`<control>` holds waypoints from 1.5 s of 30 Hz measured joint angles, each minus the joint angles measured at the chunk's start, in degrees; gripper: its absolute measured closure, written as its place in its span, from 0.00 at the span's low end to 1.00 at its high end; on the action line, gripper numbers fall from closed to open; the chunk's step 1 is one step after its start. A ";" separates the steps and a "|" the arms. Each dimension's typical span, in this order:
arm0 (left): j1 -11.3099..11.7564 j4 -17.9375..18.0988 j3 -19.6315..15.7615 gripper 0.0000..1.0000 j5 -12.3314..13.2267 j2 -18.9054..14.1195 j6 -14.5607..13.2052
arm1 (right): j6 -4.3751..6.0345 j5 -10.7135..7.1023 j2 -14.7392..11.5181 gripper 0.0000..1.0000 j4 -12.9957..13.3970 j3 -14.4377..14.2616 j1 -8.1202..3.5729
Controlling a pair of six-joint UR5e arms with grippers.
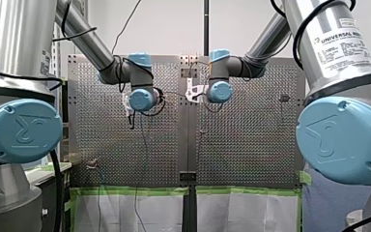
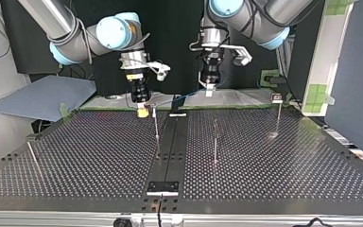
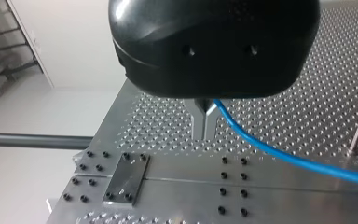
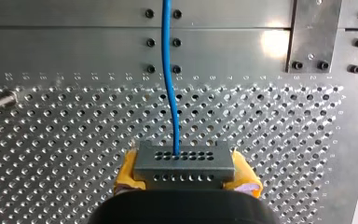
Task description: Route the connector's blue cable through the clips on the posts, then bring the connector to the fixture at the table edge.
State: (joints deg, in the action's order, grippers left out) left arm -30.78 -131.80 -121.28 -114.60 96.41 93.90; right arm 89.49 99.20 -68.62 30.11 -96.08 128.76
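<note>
Clamping the connector (image 4: 185, 161) between yellow pads (image 4: 128, 170) is my right gripper (image 4: 186, 173); my left gripper (image 3: 204, 135) pinches the blue cable (image 3: 279, 150) between narrow fingers (image 3: 197, 125)

A blue cable (image 2: 188, 96) stretches between my left arm's jaws and my right arm's yellow-padded jaws.

Past my left claw (image 3: 204, 135), in its wrist view, I see a plain white wall (image 3: 74, 56). A dark pole (image 3: 32, 140) runs just off the table (image 3: 284, 116) edge, and there is grey metal racking (image 3: 0, 70) further to that side. In the top view a black backdrop (image 2: 170, 42) stands behind my right claw (image 2: 142, 112). Beside that claw, off the table, lies a grey-blue sheet (image 2: 42, 97). Out beyond my left claw is a white upright (image 2: 328, 52) patched with green tape (image 2: 317, 94), set against a dark panel (image 2: 359, 71).
</note>
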 joint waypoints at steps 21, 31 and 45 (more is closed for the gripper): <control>0.00 0.07 4.64 1.00 0.34 4.20 3.59 | 0.36 -3.00 1.40 1.00 -1.83 3.80 -1.05; 1.15 0.09 4.66 1.00 1.39 4.33 4.75 | 0.27 -4.34 1.61 1.00 -2.08 4.21 -0.68; 7.19 0.24 4.66 1.00 2.61 4.34 5.93 | 0.23 -4.83 1.88 1.00 -2.14 4.32 -0.71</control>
State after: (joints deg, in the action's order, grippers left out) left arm -23.59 -131.56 -116.61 -111.98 100.75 99.83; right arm 89.72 94.37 -66.75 27.96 -91.76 128.05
